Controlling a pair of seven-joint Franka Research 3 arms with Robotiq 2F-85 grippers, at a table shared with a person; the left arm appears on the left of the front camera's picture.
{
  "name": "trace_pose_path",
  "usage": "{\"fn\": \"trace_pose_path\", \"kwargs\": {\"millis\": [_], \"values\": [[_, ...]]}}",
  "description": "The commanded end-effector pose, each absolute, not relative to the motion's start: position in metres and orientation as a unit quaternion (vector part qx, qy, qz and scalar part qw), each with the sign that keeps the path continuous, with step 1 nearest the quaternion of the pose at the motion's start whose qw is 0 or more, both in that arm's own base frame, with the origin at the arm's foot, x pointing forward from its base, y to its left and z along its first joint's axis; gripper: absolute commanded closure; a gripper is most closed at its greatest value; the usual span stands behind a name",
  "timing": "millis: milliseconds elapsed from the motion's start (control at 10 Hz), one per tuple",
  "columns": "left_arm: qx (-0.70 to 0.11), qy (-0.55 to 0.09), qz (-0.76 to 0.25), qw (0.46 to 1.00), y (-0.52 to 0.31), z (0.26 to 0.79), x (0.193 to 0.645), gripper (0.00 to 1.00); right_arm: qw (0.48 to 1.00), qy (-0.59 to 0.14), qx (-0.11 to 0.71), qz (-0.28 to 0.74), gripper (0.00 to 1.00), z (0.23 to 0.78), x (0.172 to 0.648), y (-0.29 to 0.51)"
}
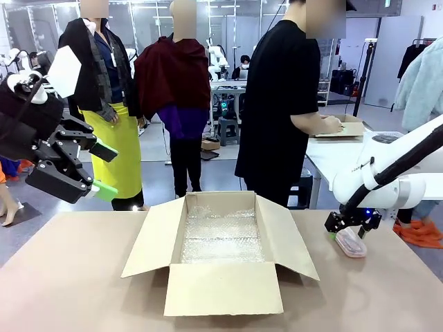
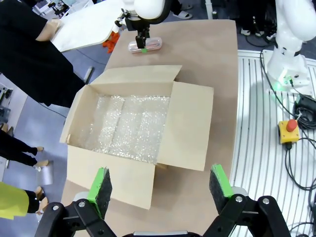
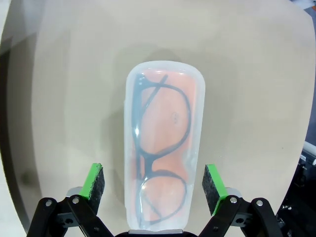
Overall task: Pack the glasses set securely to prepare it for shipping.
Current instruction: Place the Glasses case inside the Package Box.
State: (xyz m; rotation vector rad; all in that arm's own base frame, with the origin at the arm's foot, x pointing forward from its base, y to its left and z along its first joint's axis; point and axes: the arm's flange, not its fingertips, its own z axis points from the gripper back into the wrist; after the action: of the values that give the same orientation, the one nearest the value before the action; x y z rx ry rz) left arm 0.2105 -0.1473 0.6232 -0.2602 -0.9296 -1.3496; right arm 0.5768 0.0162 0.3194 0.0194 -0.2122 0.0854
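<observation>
Right wrist view: right gripper (image 3: 154, 185) jaws apart, straddling pale pink case (image 3: 164, 148) flat on table (image 1: 69, 277), right of open box (image 1: 221, 290); poised for grasp. Bubble wrap (image 1: 223, 238) lining cushions box. Left gripper (image 1: 105, 169) raised left, spread, empty.

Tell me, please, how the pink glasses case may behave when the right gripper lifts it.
The pink glasses case looks like a rigid moulded shell, so it should probably keep its shape. Its glossy, rounded sides may slip in the right gripper. It lies flat on the table, so rolling seems unlikely.
</observation>
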Motion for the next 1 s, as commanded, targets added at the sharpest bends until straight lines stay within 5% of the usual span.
{"fn": "trace_pose_path", "kwargs": {"millis": [0,300,600,700,800,900], "values": [[-0.117,-0.408,-0.603,0.675,-0.145,0.623,0.209,0.00,0.995,-0.094,0.010,0.021,0.00,0.315,0.584,0.016],[-0.117,-0.408,-0.603,0.675,-0.145,0.623,0.209,0.00,0.995,-0.100,0.012,0.012,0.03,0.314,0.592,0.012],[-0.117,-0.408,-0.603,0.675,-0.145,0.623,0.209,0.00,0.996,-0.088,0.015,0.010,0.34,0.315,0.595,0.013],[-0.117,-0.408,-0.603,0.675,-0.145,0.623,0.209,0.00,0.996,-0.086,0.013,0.007,0.23,0.316,0.595,0.013],[-0.117,-0.408,-0.603,0.675,-0.145,0.623,0.209,0.00,0.996,-0.084,0.011,0.006,0.54,0.317,0.596,0.013],[-0.117,-0.408,-0.603,0.675,-0.145,0.623,0.209,0.00,0.997,-0.081,0.009,0.006,0.42,0.316,0.598,0.015]]}}
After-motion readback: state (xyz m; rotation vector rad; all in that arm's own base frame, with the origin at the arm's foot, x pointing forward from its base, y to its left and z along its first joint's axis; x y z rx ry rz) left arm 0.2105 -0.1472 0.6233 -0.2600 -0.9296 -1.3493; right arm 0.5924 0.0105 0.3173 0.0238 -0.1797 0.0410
